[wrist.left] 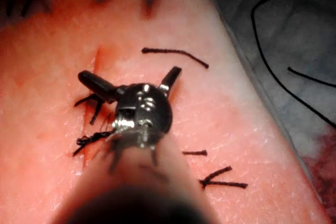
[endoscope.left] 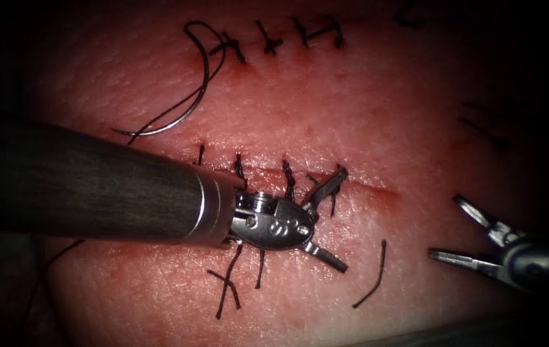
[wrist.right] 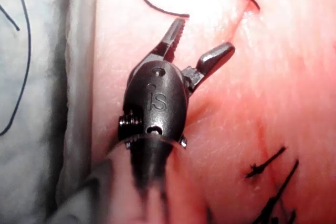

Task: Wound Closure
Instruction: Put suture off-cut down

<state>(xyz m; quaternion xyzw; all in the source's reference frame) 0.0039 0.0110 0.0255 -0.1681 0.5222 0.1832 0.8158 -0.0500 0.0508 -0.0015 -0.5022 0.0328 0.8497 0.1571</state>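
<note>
The tissue (endoscope.left: 377,115) has a cut (endoscope.left: 370,186) running across it, with several dark stitches (endoscope.left: 288,180) over its left part. My left tool (endoscope.left: 341,220) hovers over the last stitch with its jaws wide open and holding nothing; the same jaws show in the left wrist view (wrist.left: 128,73). My right tool (endoscope.left: 444,226) stands off the cut's right end, open and empty, as its own wrist view (wrist.right: 203,36) confirms. The curved needle (endoscope.left: 207,80) lies loose on the tissue beyond the cut at the upper left, with its thread (endoscope.left: 178,106) beside it.
A second stitched line (endoscope.left: 268,42) runs along the far side of the tissue. A cut piece of thread (endoscope.left: 370,277) and loose stitch tails (endoscope.left: 229,283) lie nearer than the cut. Grey cloth (wrist.left: 294,40) with thread on it borders the tissue.
</note>
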